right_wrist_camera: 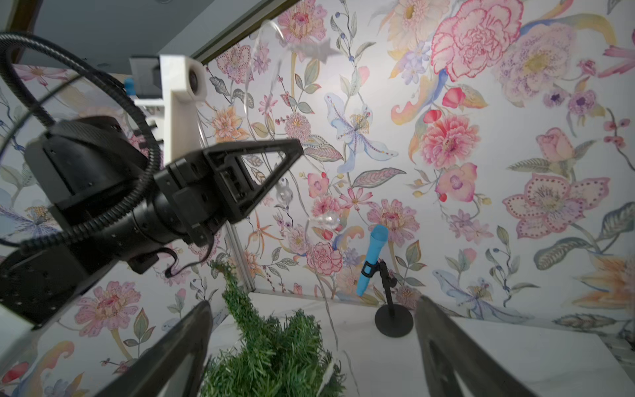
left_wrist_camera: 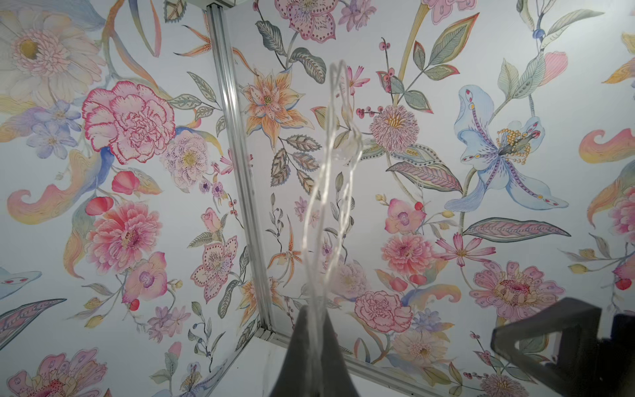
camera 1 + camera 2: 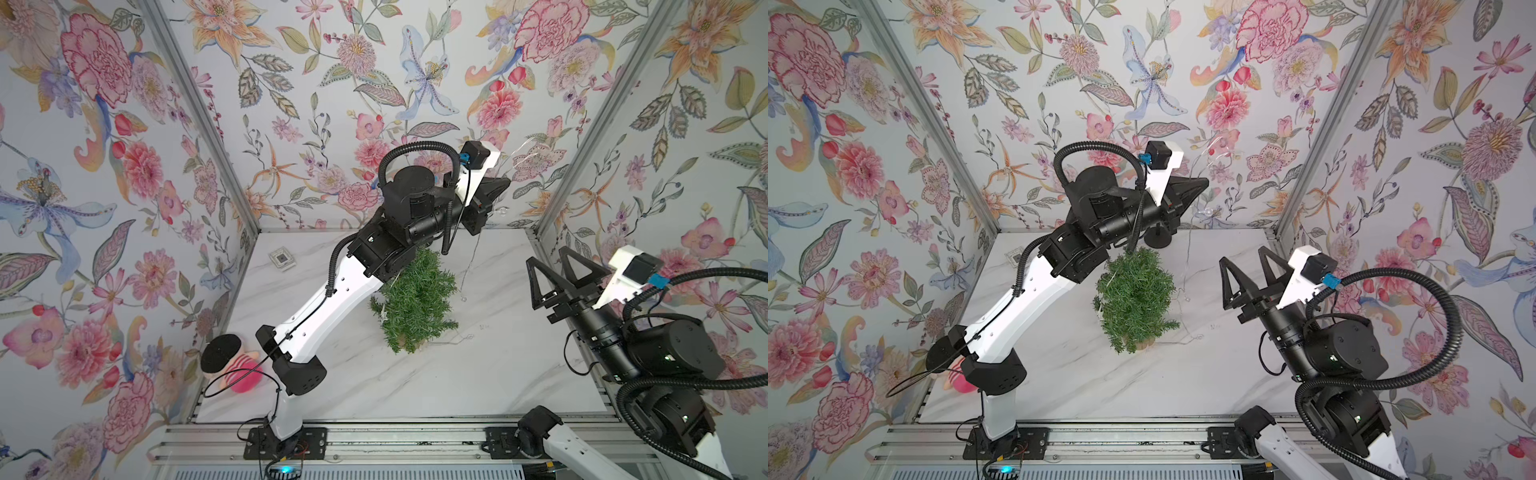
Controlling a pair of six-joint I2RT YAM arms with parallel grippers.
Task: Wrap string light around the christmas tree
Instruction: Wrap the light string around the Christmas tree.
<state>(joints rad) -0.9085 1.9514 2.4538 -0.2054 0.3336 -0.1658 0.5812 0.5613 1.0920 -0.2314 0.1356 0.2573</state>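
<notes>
The christmas tree (image 3: pixel 415 303) (image 3: pixel 1136 299) (image 1: pixel 271 350) stands upright mid-table, partly under my left arm. My left gripper (image 3: pixel 506 182) (image 3: pixel 1205 181) (image 2: pixel 312 311) is raised high behind the tree, near the back wall, shut on the string light (image 2: pixel 330 192). Loops of the wire rise above the jaws (image 3: pixel 525 151). One thin strand (image 3: pixel 471 266) (image 3: pixel 1187 257) hangs down to the table right of the tree. My right gripper (image 3: pixel 546 255) (image 3: pixel 1243 254) (image 1: pixel 313 300) is open, right of the tree, holding nothing.
A blue microphone (image 1: pixel 372 254) on a black stand (image 3: pixel 1158 239) sits at the back of the table behind the tree. A pink plush toy (image 3: pixel 245 372) lies at the front-left corner. A small white square tile (image 3: pixel 282 258) lies back left. Floral walls enclose three sides.
</notes>
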